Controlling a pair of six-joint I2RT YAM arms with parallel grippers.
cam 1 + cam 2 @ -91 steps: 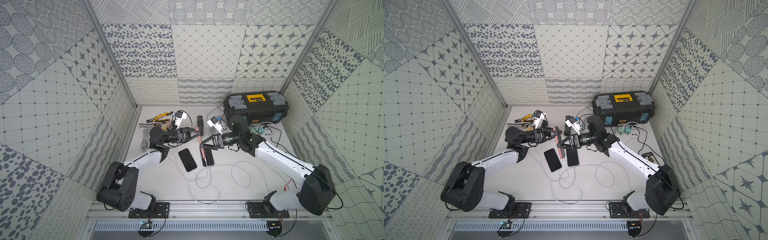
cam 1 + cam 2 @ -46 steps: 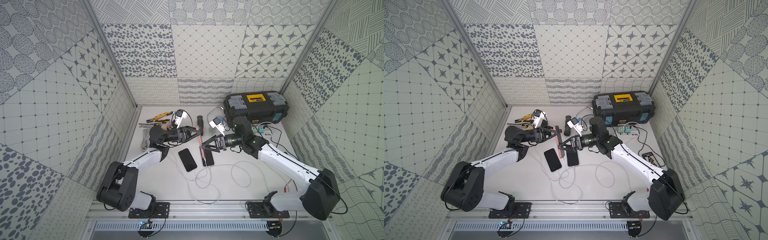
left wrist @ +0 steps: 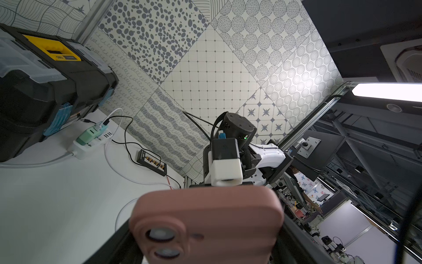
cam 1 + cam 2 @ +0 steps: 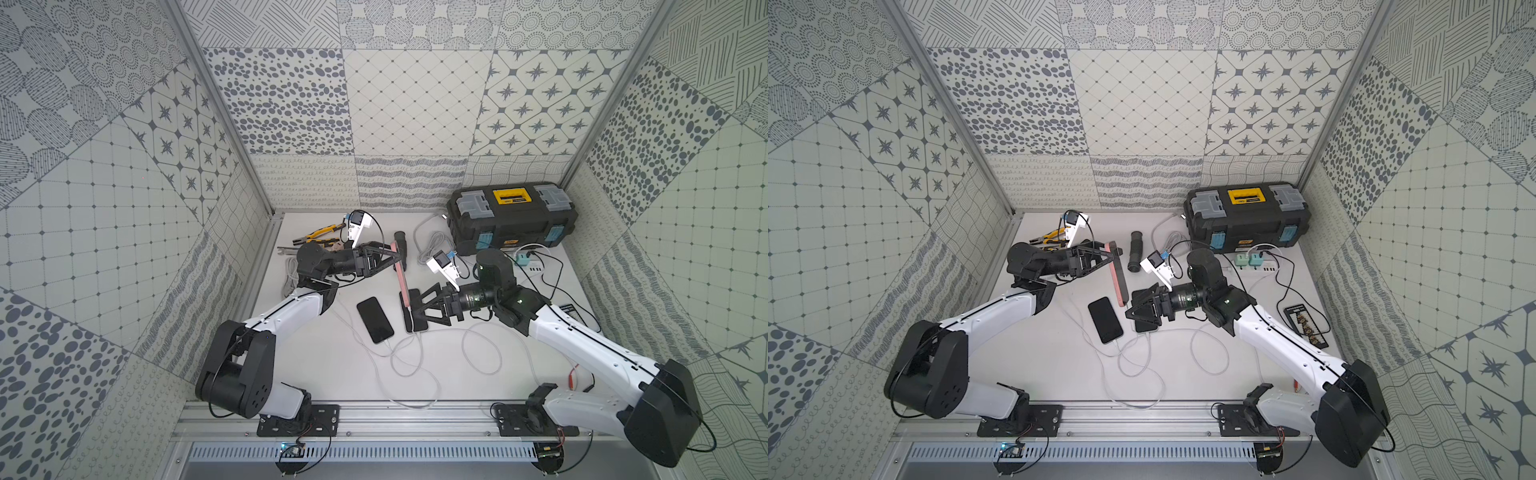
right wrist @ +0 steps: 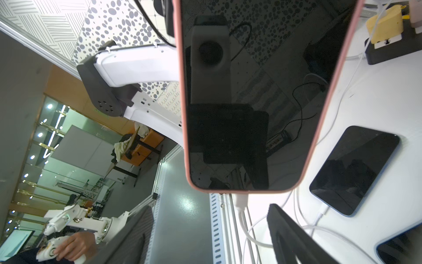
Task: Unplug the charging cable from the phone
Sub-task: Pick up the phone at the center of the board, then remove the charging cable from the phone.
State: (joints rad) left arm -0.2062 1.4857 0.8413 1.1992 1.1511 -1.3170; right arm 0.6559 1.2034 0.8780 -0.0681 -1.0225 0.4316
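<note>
My left gripper (image 4: pixel 392 255) (image 4: pixel 1111 257) is shut on the upper end of a pink-cased phone (image 4: pixel 401 272) (image 4: pixel 1118 277), held on edge above the table. The left wrist view shows the phone's pink back (image 3: pixel 205 224) with its two lenses between the jaws. In the right wrist view the dark screen (image 5: pixel 253 91) faces the camera. The white plug (image 5: pixel 241 201) of the charging cable (image 5: pixel 247 230) sits in the phone's lower end. My right gripper (image 4: pixel 413 311) (image 4: pixel 1130 311) (image 5: pixel 210 228) stands open at that end, the plug between its fingers and touching neither.
Two more phones lie flat: a dark one (image 4: pixel 375 319) (image 5: pixel 354 169) with a cable in it, and one under my right gripper (image 4: pixel 1144 326). White cables loop toward the front edge (image 4: pixel 415 365). At the back: toolbox (image 4: pixel 513 216), power strip (image 4: pixel 528 264), pliers (image 4: pixel 320 235), black flashlight (image 4: pixel 1136 251).
My right gripper has moved a little toward the front, down along the pink phone to its plug end, and its jaws are still apart. The left gripper and the phone have shifted a little.
</note>
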